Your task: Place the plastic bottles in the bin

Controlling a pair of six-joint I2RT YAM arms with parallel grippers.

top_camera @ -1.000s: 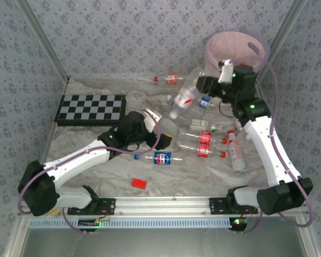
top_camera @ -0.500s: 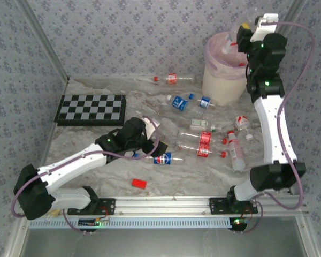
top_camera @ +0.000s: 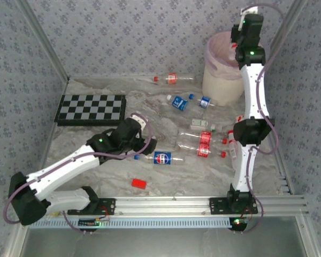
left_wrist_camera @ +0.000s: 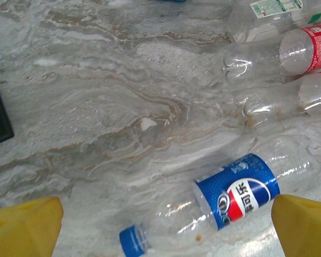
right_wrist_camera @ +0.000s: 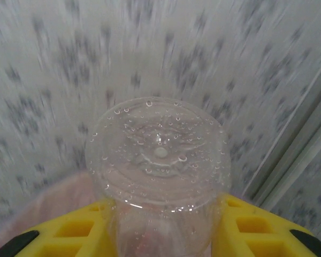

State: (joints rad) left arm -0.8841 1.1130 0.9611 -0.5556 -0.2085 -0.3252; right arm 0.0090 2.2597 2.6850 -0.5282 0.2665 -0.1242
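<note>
Partly cropped bottle (right_wrist_camera: pixel 159 155) in right pincer (right_wrist_camera: pixel 159 231)

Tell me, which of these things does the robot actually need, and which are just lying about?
For the job: bin; Pepsi bottle; red-label bottles; blue-label bottles; clear bottle in the right end effector.
Lying about: checkerboard; small red block.

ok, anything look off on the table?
No spill or damage visible. Odd ones out: a red block near the front edge and a chessboard at left, neither a bottle. Bottles lie scattered on their sides.
</note>
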